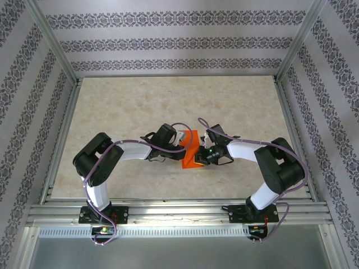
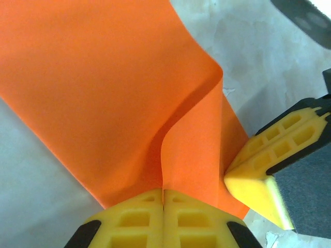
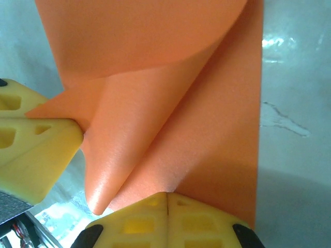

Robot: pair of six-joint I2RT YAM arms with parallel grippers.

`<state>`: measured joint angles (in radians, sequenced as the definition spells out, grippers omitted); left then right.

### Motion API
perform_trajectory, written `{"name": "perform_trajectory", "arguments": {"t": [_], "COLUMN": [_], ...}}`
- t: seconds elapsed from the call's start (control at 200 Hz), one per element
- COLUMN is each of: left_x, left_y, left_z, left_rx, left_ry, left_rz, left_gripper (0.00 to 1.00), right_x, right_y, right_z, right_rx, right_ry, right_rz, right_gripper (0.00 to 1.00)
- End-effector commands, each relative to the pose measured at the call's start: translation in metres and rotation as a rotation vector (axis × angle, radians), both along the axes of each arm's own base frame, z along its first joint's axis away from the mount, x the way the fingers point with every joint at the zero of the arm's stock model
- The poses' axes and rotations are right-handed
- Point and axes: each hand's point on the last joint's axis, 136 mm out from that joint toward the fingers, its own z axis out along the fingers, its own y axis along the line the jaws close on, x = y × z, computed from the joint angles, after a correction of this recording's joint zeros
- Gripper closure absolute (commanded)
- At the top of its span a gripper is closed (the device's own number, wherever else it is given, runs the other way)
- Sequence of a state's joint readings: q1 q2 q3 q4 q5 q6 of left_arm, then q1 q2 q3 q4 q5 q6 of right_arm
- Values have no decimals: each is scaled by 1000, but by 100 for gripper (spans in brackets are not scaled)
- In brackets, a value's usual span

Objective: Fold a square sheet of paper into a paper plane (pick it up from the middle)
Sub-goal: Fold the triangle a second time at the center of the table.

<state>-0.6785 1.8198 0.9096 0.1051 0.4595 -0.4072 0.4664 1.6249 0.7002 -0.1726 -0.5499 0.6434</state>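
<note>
A sheet of orange paper (image 1: pixel 189 150) is seen at the middle of the pale marbled counter (image 1: pixel 140 101), between the two arms, which are bent inward from either side. The left gripper (image 1: pixel 178 141) is placed at the sheet's left edge and the right gripper (image 1: pixel 205 154) at its right edge, near the lower end.

In the left wrist view, the jaws are clenched. The yellow fingers (image 2: pixel 134 222) are pressed together with the paper pinched at their seam. From that point the sheet is raised in a soft curved fold, while the rest is spread out over the counter. The tip of the right gripper is seen touching the paper's edge just beside it.

In the right wrist view, those jaws are likewise clenched on the sheet. A flap is curled up and over without a sharp crease, and one of its corners is caught between the left gripper's fingers.
</note>
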Motion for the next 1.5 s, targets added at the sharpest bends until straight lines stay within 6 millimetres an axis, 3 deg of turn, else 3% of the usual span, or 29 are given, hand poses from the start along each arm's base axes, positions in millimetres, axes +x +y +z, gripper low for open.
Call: {"name": "perform_trajectory", "arguments": {"t": [0.0,0.57,1.499], "left_x": [12,20,17], "left_y": [6,6,11], "left_z": [3,-3,-7], "left_rx": [24,48,67], "left_ry": [-35,-45,-24], "left_rz": [0,7,21], "left_gripper": [100,100,100], "right_x": [-16,-12,-11], "right_y": [-17,-17,-18], "right_z": [-20,-13,-12], "right_rx": [-75,-77,-77], "right_ry": [59,55,52], "right_rz": [5,7,-3], "right_gripper": [97,96,95]}}
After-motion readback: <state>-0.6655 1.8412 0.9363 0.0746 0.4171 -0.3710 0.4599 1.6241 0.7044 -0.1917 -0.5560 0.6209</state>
